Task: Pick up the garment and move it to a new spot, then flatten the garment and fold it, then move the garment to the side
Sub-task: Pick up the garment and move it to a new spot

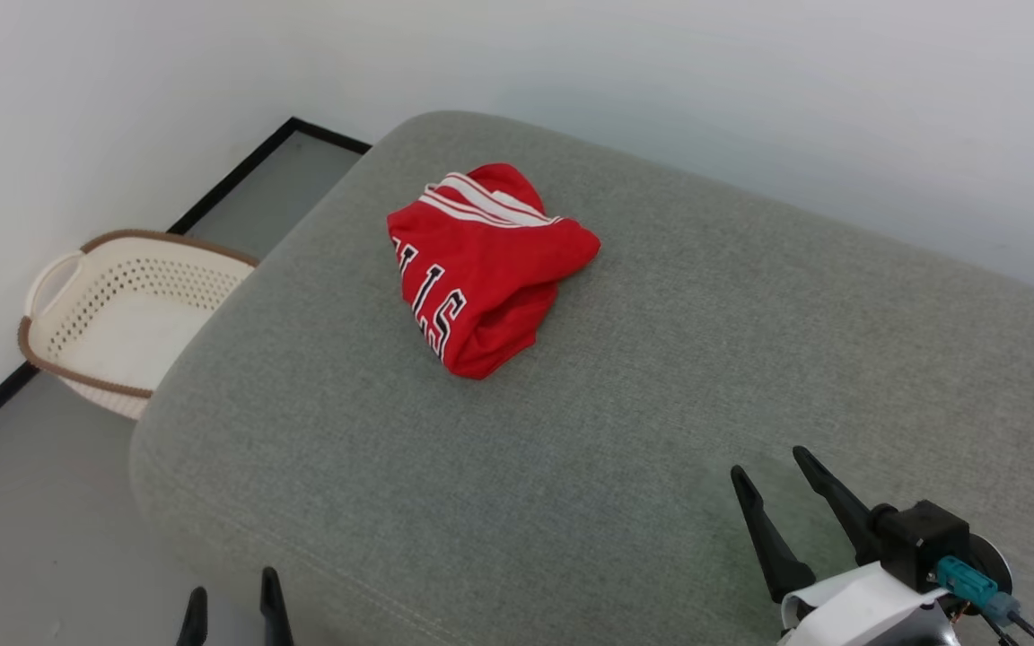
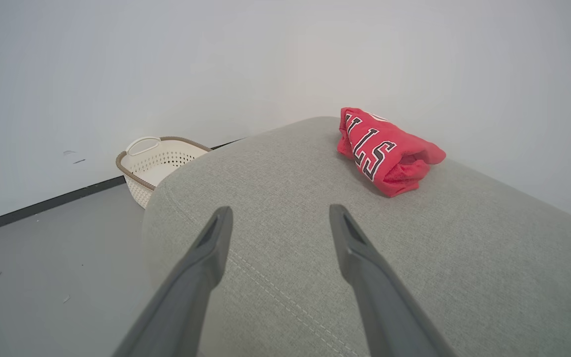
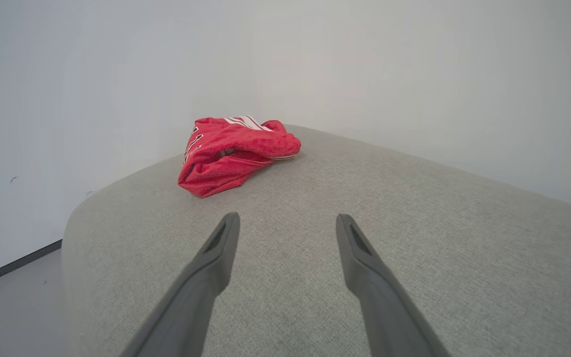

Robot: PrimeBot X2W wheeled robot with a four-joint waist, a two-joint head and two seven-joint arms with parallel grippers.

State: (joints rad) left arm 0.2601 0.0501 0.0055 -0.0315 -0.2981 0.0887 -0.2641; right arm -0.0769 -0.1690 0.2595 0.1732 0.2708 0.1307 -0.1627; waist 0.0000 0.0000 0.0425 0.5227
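Note:
The garment (image 1: 479,267) is a red jersey bunched into a loose roll on the far left part of the grey cushion (image 1: 679,386). Black, white-outlined letters run along its left side and white striped trim shows at its far end. It also appears in the left wrist view as the garment (image 2: 387,151) and in the right wrist view as the garment (image 3: 231,151). My left gripper (image 1: 234,599) is open at the cushion's near left corner, well short of the jersey. My right gripper (image 1: 773,467) hovers open over the near right part, empty.
A cream perforated basket (image 1: 118,318) with a brown rim stands on the grey floor (image 1: 23,529) left of the cushion, against the white wall. The wall runs close behind the cushion's far edge. Bare cushion lies to the right of and in front of the jersey.

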